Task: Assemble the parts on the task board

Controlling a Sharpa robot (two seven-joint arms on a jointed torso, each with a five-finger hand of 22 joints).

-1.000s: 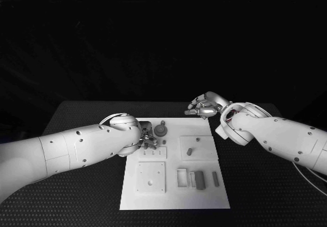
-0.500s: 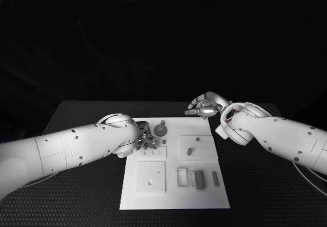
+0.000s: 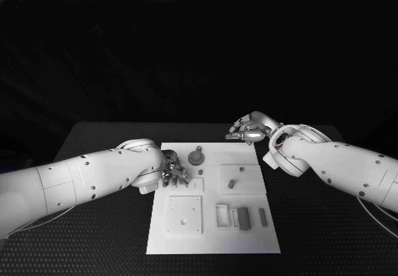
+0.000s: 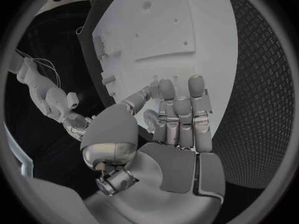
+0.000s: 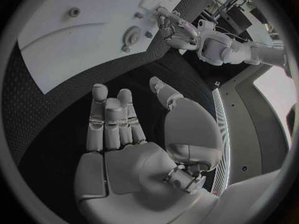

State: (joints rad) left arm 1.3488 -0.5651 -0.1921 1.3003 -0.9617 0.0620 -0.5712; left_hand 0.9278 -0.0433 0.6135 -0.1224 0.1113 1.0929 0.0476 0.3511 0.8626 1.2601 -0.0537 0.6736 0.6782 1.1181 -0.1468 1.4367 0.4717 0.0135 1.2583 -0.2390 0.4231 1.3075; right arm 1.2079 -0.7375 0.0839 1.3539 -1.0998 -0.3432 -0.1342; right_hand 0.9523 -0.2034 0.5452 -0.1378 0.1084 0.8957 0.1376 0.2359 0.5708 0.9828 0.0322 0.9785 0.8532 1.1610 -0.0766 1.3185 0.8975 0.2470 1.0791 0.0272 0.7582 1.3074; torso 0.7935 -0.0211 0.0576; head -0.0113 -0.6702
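The white task board (image 3: pixel 214 236) lies in the middle of the table. A round grey part (image 3: pixel 196 156) stands near its far edge, a short peg (image 3: pixel 231 184) stands in a square plate at mid right, and slim blocks (image 3: pixel 244 219) lie nearer me. My left hand (image 3: pixel 174 172) hovers low over the board's left side, beside the round part, its fingers pointing down. In the left wrist view its fingers (image 4: pixel 181 117) are bent, with thumb and forefinger pinched on a small piece. My right hand (image 3: pixel 249 130) hangs beyond the board's far right corner, its fingers (image 5: pixel 112 119) straight and empty.
A square plate (image 3: pixel 184 215) with a hole lies at the board's near left, and a small frame (image 3: pixel 221 215) lies beside the blocks. The right wrist view shows the board (image 5: pixel 69 45) and my left hand (image 5: pixel 177 30) beyond it. Black table (image 3: pixel 332 230) surrounds the board.
My left hand has barely moved, and it is still over the board's left side. The right hand has stayed where it was.
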